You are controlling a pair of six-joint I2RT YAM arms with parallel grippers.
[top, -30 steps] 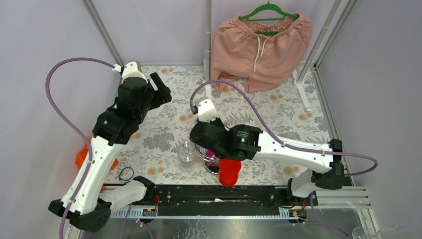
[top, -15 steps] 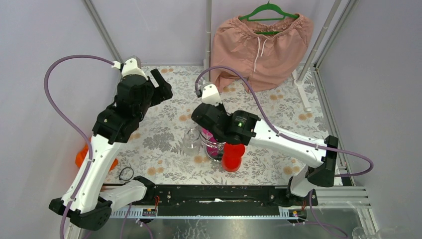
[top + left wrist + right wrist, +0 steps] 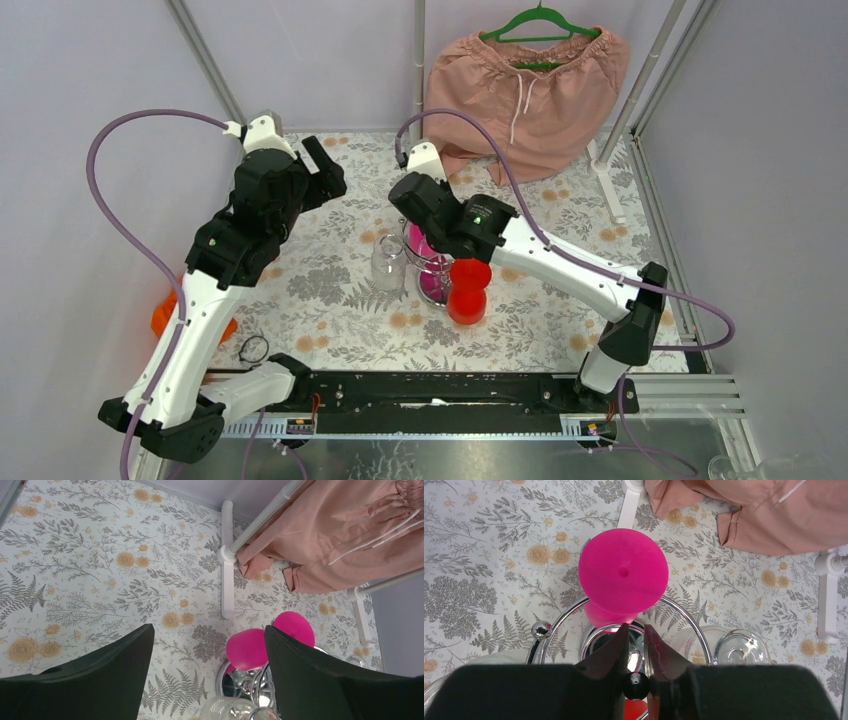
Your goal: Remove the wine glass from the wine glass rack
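While wine glass rack (image 3: 542, 629) stands pinned: right gripper (image 3: 635, 632) narrow on its knob.
Left gripper (image 3: 208, 630): wide, empty.
Wine glass (image 3: 386, 260): vertical, below-right of left jaws.

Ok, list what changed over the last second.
The right gripper, shut on the wine glass rack, moved it with the red glass, pink glass and clear glass back toward the shorts. The left gripper stayed raised and open; the shorts did not move.
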